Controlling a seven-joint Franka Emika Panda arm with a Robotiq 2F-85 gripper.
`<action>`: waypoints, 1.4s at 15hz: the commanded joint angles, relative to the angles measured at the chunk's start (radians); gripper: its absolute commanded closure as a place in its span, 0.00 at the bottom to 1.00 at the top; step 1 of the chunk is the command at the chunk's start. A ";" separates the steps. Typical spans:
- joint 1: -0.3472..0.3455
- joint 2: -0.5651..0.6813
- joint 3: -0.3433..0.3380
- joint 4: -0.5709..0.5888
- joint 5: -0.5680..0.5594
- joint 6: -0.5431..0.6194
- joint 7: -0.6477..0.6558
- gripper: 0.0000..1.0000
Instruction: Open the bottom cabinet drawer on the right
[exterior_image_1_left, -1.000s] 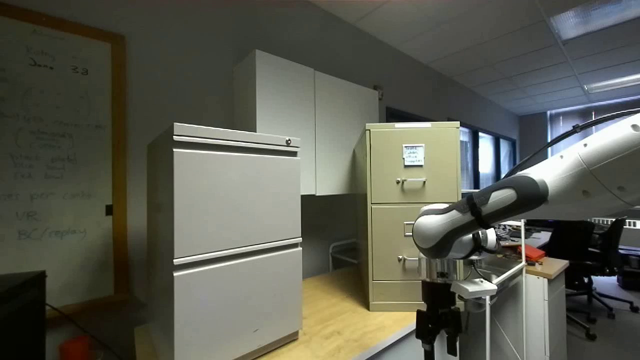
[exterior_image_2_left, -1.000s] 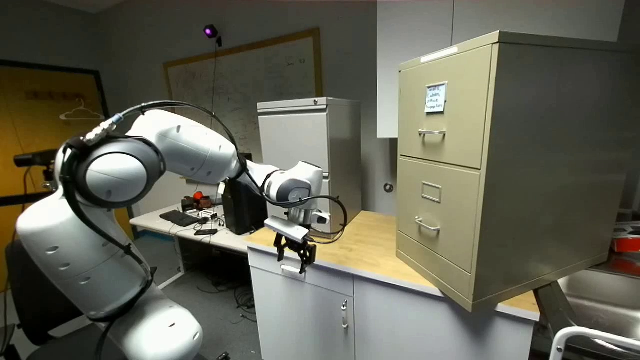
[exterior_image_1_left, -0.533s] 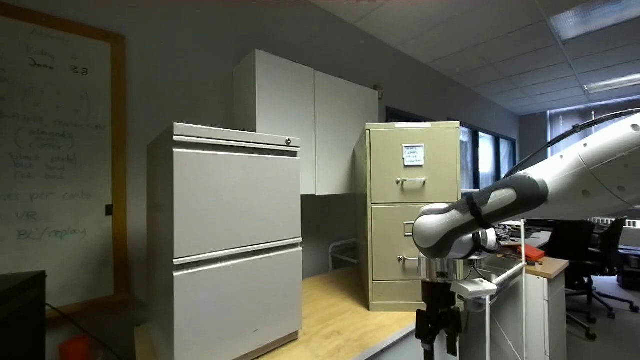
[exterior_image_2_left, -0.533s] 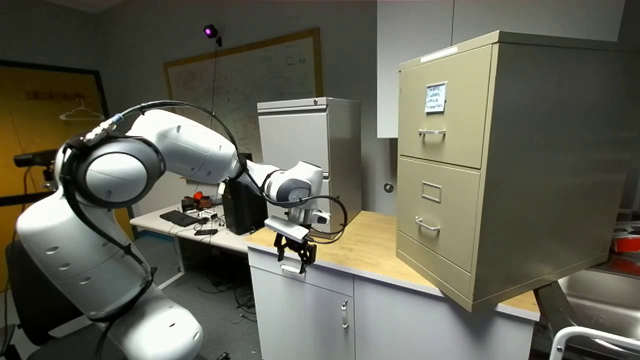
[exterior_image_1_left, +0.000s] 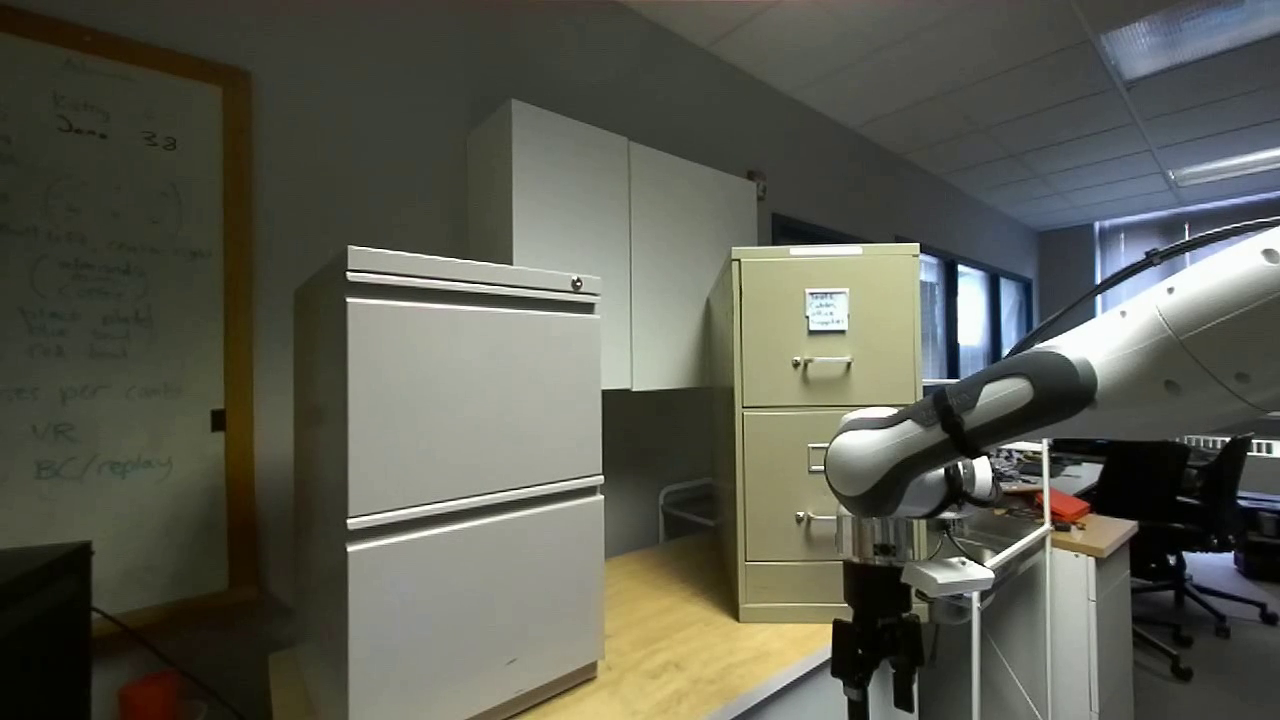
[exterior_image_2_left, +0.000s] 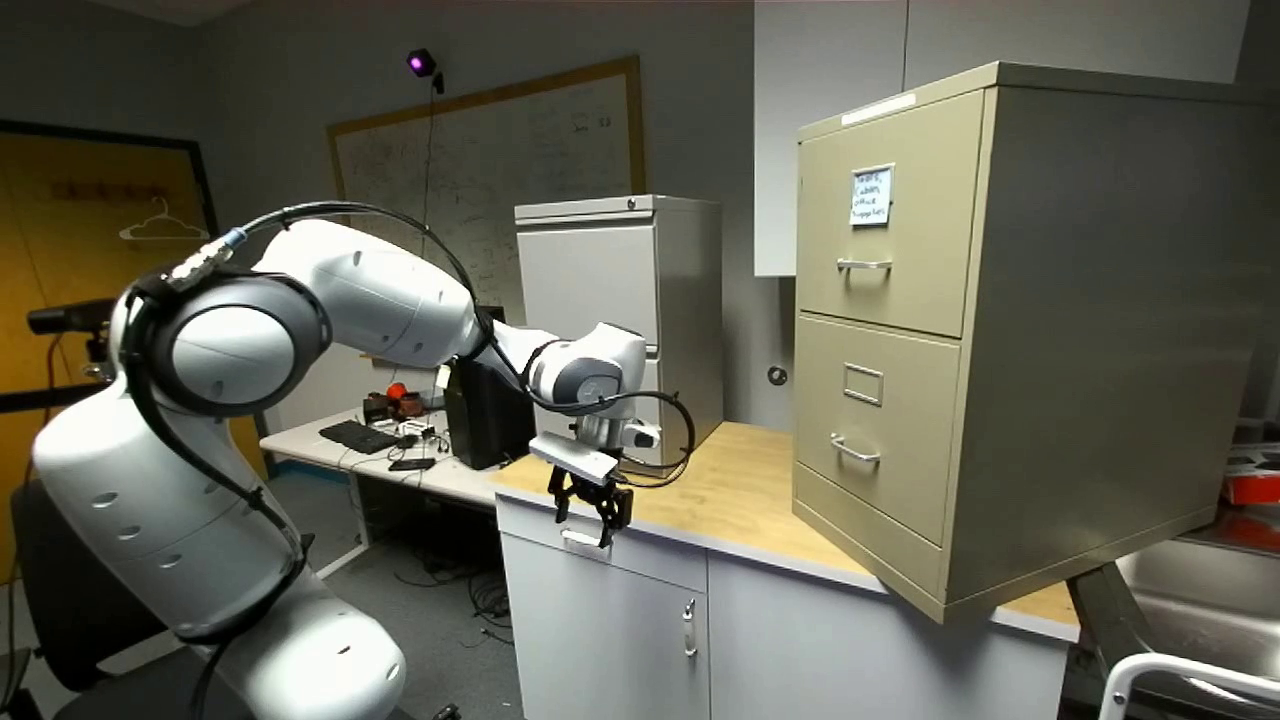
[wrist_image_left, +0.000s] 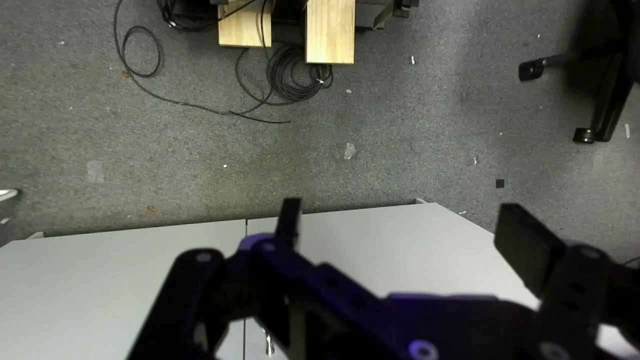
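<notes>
In an exterior view, saw the claw hanging in front of the table, well apart from the bottom cabinet drawer, closed beneath the labelled upper drawer of the beige filing cabinet. In an exterior view, noted the arm partly hiding the bottom cabinet drawer. In the wrist view, found the claw released, with fingers spread wide over the grey floor.

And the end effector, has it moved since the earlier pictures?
No, in no direction that I can see. In both exterior views, the end effector hangs at the same place against the fixed wooden counter.
</notes>
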 joint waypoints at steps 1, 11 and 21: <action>-0.019 0.005 0.021 0.002 -0.004 0.000 0.005 0.00; -0.047 0.062 0.113 0.052 -0.373 0.099 0.152 0.00; -0.059 0.097 0.141 0.208 -0.716 0.056 0.191 0.00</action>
